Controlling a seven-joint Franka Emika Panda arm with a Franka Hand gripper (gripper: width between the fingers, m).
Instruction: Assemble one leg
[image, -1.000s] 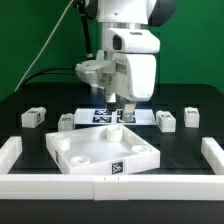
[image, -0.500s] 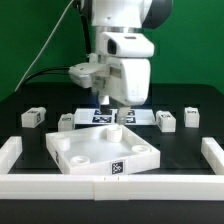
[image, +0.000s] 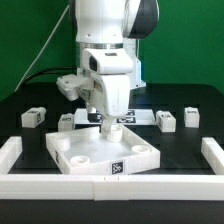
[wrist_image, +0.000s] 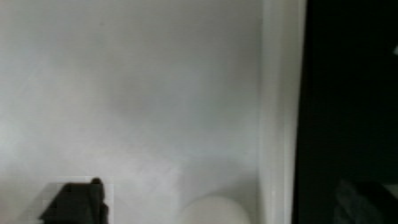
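Several small white legs with tags lie on the black table: one (image: 34, 117) at the far left of the exterior view, one (image: 67, 121) next to it, and two on the right (image: 167, 121) (image: 191, 116). My gripper (image: 108, 124) hangs low over the back edge of the large white square part (image: 103, 150), away from every leg. In the wrist view the square part's white surface (wrist_image: 143, 100) fills most of the picture. One dark fingertip (wrist_image: 71, 203) shows over it. The other is faint over the dark table. The gripper (wrist_image: 214, 198) is open and holds nothing.
Long white border bars lie at the exterior view's left (image: 8, 155), right (image: 212, 155) and front (image: 110, 186). The marker board (image: 135, 117) lies behind the square part. A black cable runs along the left back.
The arm has swung toward the exterior view's left and come down. The gripper now sits lower, at the square part's back edge. The parts have not moved.
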